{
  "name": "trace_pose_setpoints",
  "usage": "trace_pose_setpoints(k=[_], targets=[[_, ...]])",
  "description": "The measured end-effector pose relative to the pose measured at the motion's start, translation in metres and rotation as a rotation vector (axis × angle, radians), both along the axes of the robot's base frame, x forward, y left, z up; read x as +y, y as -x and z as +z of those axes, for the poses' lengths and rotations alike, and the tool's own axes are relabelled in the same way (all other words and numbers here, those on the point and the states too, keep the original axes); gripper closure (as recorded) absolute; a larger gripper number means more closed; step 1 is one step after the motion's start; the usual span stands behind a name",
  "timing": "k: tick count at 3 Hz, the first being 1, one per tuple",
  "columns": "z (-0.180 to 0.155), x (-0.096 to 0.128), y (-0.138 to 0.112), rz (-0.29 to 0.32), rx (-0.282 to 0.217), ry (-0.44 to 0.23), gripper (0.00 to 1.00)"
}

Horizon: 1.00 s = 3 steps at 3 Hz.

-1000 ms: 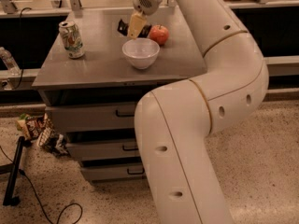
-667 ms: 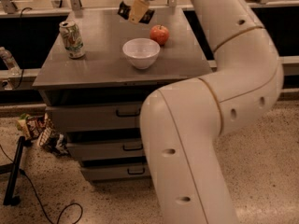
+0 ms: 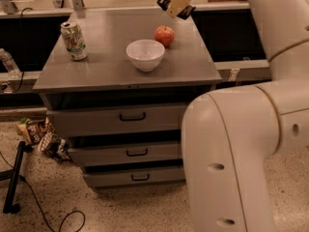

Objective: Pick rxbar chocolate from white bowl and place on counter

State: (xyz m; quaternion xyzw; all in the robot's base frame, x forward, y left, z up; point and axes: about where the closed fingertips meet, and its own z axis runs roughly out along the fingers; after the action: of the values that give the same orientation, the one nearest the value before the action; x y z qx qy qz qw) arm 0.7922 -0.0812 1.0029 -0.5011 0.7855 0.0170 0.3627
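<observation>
While the rxbar chocolate (image 3: 163,0) hangs in the air over the far side of the counter (image 3: 106,74), above and behind the white bowl (image 3: 145,53), I see the arm (image 3: 270,129) filling the right side of my view. Its thick lower link rises from the bottom right, bends at a broad elbow, and the upper link runs up past the top edge. The wrist comes back into view at the top centre, pointing down and to the left.

The bar is well clear of the bowl's rim and sits higher than everything on the counter. A red apple (image 3: 164,35) stands just behind and to the right of the bowl, almost under the bar. A soda can (image 3: 74,40) stands upright near the left edge, well apart from both. Bare grey surface lies between the can and the bowl, in front of the bowl up to the near edge, and to the right of the apple. Three drawers (image 3: 132,116) with black handles sit below the top.

The gripper (image 3: 176,5) is clamped narrowly on the bar. Dark wrapper pokes out at the upper left and lower right of the tan finger (image 3: 178,3), so the bar sits tilted. It touches nothing else.
</observation>
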Motion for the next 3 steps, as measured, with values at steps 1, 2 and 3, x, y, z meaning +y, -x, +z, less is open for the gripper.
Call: trace_pose_setpoints(k=[1, 2, 3], targets=[[-0.018, -0.035, 0.005, -0.039, 0.024, -0.088, 1.00], [-0.050, -0.050, 0.015, -0.018, 0.035, -0.195, 1.00], [-0.086, -0.053, 0.031, 0.002, 0.056, -0.258, 1.00]])
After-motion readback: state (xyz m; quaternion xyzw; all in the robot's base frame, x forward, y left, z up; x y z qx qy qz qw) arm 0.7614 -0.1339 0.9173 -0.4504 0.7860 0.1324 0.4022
